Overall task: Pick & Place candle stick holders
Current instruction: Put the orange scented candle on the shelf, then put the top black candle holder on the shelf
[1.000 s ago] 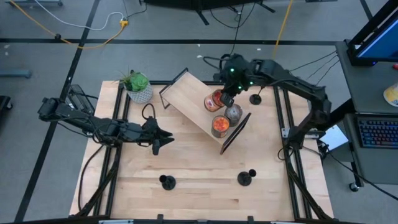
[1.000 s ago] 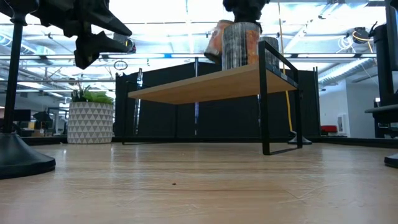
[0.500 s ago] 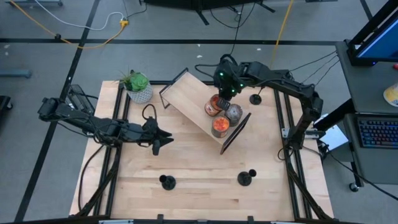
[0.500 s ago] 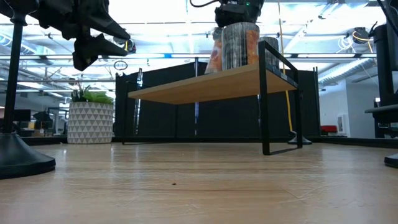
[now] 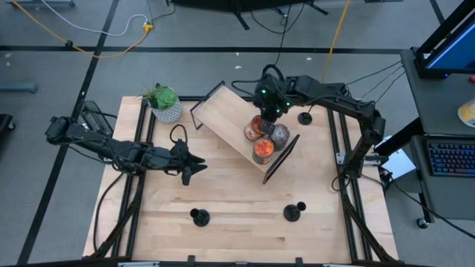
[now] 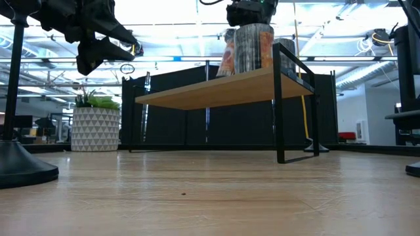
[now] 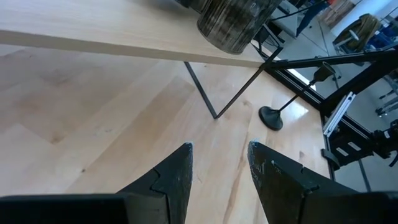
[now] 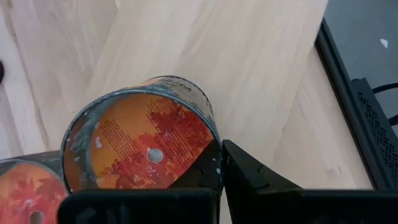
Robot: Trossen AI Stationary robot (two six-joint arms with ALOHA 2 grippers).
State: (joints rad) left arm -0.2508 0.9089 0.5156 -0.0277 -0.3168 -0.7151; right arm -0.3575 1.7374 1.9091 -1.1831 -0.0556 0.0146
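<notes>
Candle stick holders: three black ones on the wooden surface [image 5: 237, 193], all standing upright, none held.
Holder near-left [image 5: 199, 216]: near edge of surface, left of centre.
Holder near-right [image 5: 294, 212]: near edge, right of centre, well apart from the first.
Holder far-right [image 5: 304, 117]: far side, just right of the shelf; the holder the left wrist view picks out past the shelf leg looks like this one.
Shelf [image 5: 226, 119]: low wooden board on a thin black frame, set at an angle on the far half of the surface.
Candle jars: three on the shelf's right end, clustered and touching or nearly so; an orange-labelled jar [image 5: 256, 127], a grey one [image 5: 279, 134], another orange one [image 5: 262, 149] nearer.
Right hand [image 5: 267, 113]: over the shelf, at the far orange jar; right wrist view shows its fingers [image 8: 245, 174] nearly together, against the jar's rim; cannot tell if it actually grips.
Left hand [image 5: 194, 166]: hovers above the surface, left of centre, well apart from every holder; fingers [image 7: 177, 174] parted, nothing between them.
Plant pot [image 5: 166, 107]: patterned white pot with green plant, far-left corner of the surface.
</notes>
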